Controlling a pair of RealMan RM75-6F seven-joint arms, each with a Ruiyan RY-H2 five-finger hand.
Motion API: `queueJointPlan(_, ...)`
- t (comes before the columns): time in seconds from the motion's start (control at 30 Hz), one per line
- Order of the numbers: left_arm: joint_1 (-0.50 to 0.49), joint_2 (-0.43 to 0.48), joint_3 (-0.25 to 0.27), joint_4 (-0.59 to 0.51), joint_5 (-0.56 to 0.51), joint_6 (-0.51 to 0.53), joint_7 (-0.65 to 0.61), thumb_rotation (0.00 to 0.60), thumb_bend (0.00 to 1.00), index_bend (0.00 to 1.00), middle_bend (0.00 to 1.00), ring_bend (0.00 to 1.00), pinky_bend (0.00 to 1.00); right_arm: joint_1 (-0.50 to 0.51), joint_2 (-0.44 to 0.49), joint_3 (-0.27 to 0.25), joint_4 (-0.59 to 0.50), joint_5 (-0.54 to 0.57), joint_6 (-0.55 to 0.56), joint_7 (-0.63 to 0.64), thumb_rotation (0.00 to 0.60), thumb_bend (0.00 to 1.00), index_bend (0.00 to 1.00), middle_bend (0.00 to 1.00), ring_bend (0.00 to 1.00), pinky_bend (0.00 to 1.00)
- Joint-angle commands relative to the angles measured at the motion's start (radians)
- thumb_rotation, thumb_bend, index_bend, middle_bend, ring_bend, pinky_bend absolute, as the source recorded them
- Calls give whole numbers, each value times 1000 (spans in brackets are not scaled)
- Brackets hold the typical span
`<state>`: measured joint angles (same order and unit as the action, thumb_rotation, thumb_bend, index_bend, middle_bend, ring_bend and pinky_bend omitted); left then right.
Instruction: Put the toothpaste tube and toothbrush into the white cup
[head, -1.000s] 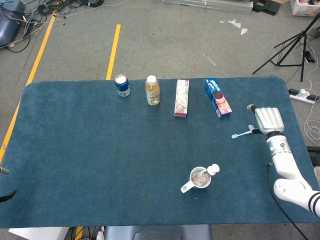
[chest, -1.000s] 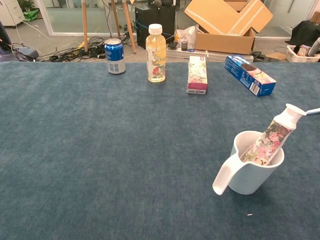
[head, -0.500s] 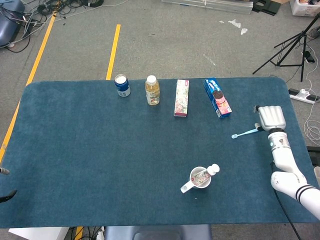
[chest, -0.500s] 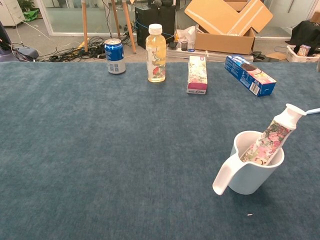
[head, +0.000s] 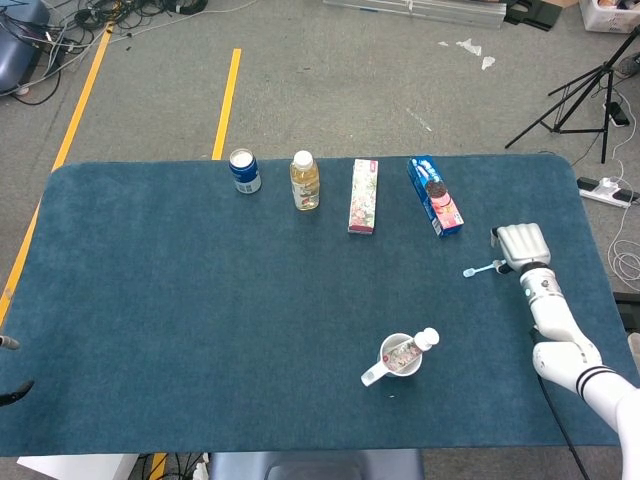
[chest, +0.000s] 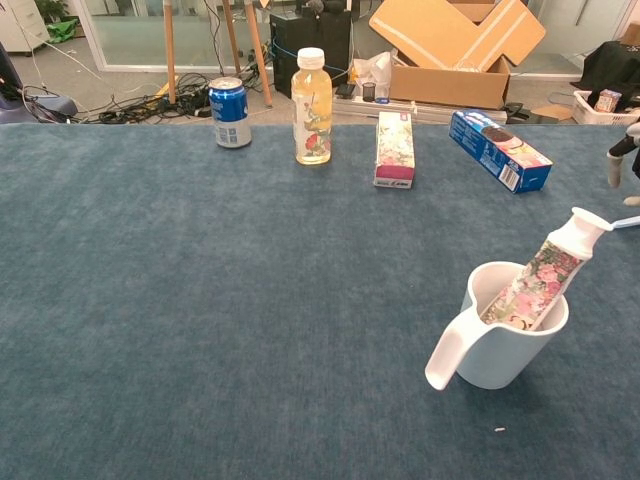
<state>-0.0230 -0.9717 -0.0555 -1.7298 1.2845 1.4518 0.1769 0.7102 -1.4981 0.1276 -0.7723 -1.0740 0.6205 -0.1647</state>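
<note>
A white cup (head: 398, 362) (chest: 497, 350) with a handle stands near the table's front right. The floral toothpaste tube (head: 411, 349) (chest: 541, 276) leans inside it, white cap sticking out to the right. A light blue toothbrush (head: 483, 268) (chest: 626, 222) lies flat on the cloth further right and behind the cup. My right hand (head: 522, 244) (chest: 622, 160) hovers at its handle end, back up and fingers curled; I see nothing gripped. The handle's end is hidden under the hand. My left hand's fingertips just show at the head view's left edge.
Along the back stand a blue can (head: 244, 170), a yellow drink bottle (head: 305, 181), a floral box (head: 364, 196) and a blue biscuit box (head: 435, 194). The table's right edge (head: 598, 260) runs close to my right hand.
My right hand has come down toward the toothbrush's handle, and its fingers now show at the chest view's right edge. The toothbrush, cup and tube have not moved.
</note>
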Motion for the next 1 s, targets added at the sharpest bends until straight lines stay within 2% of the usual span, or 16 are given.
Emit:
queueJointPlan(0.03, 0, 0, 0, 0, 1, 0, -1, 600, 0, 385, 135, 158, 181, 2, -6, -1, 8, -4, -6, -4, 600, 207, 474, 794, 777, 803)
queueJointPlan(1.0, 1, 3, 0, 0, 1, 0, -10, 600, 0, 385, 135, 158, 182, 16, -95, 11, 135, -1, -92, -51, 600, 207, 500, 784, 774, 796)
